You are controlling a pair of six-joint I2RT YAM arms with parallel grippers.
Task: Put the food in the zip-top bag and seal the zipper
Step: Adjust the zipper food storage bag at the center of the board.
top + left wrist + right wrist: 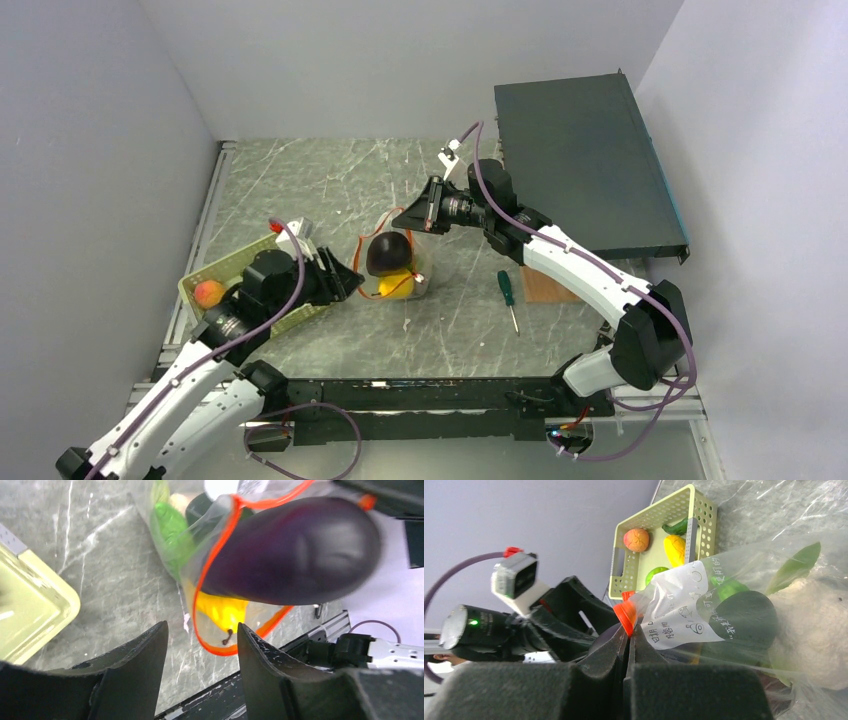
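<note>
Left gripper (202, 632): your jaws stand spread with nothing between them, just short of the zip-top bag (680, 621).
Right gripper (628, 639): your fingers are pressed together on the bag's edge, at one end of the zipper (212, 566).
Dark panel (585, 165): lies flat at the far right of the table (330, 180).
Basket (232, 268): light green, beside your left arm; you see an orange fruit (636, 539) and a yellow piece (674, 550) in it.
Zip-top bag: mid-table between your grippers, mouth unsealed.
Eggplant (290, 555): dark purple, one end inside the zipper loop, the rest sticking out.
Yellow food (222, 612): inside the bag, under the eggplant.
Screwdriver (509, 298): green-handled, right of the bag, apart from it.
</note>
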